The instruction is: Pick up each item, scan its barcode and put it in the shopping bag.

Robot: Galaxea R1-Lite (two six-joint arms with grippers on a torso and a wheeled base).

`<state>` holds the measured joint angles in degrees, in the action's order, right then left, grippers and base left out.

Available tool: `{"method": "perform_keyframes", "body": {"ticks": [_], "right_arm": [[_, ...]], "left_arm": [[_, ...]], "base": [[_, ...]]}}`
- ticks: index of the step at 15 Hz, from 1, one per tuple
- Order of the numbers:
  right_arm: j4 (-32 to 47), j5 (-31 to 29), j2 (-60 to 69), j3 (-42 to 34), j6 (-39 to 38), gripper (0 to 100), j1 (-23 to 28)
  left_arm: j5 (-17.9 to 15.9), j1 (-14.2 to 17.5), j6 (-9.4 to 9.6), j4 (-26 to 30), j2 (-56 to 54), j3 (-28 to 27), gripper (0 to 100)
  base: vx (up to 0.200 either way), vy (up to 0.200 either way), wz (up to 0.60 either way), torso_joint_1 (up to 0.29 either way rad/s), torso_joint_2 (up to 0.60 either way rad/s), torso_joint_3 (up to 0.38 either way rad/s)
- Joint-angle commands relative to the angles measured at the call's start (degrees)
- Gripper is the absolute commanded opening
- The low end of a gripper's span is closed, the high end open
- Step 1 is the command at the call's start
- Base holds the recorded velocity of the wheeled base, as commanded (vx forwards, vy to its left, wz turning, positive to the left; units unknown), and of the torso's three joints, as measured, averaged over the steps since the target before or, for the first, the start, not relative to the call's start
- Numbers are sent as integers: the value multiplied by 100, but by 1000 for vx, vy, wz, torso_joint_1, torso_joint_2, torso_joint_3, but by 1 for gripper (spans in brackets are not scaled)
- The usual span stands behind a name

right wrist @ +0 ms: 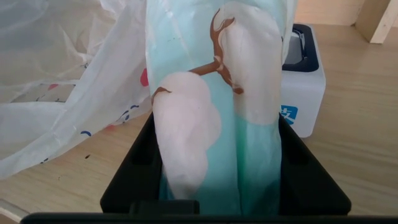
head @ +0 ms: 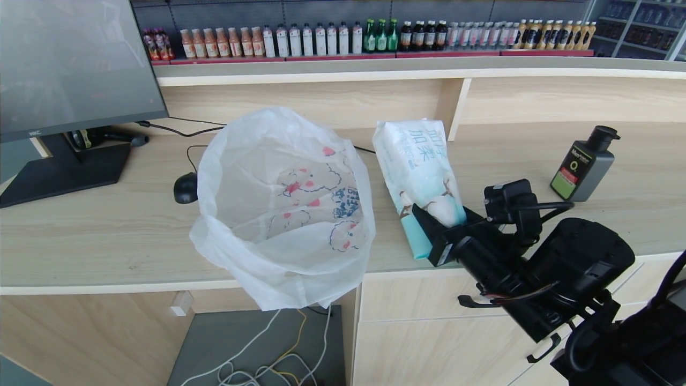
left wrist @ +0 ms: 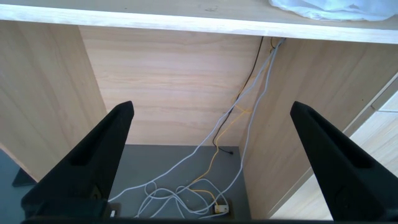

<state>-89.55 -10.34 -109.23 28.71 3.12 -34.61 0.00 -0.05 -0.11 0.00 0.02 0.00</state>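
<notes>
Right claw (head: 447, 215) grips the tissue pack (head: 418, 161) by its near end, pack pointing straight ahead; shopping bag (head: 284, 214) sits just left.

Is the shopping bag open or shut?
Open. The shopping bag stands on the counter with its mouth spread wide, so its inside shows.

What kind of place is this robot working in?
Probably a shop checkout: bottled drinks line the shelf behind, a monitor stands on the counter, and a shopping bag sits open beside a tissue pack held in the right gripper.
</notes>
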Motion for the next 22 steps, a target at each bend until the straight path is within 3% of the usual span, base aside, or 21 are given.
{"method": "perform_keyframes", "body": {"ticks": [1, 8, 22], "right_arm": [[-10, -30, 24, -6, 4, 0, -2], [-10, -118, 103, 3, -84, 0, -11], [-1, -91, 1439, -480, -145, 0, -90]], "left_arm": [[0, -4, -7, 0, -2, 0, 100], [0, 5, 2, 0, -2, 0, 100], [0, 5, 2, 0, -2, 0, 100]], "base": [[0, 0, 0, 0, 0, 0], [0, 0, 0, 0, 0, 0], [0, 0, 0, 0, 0, 0]]}}
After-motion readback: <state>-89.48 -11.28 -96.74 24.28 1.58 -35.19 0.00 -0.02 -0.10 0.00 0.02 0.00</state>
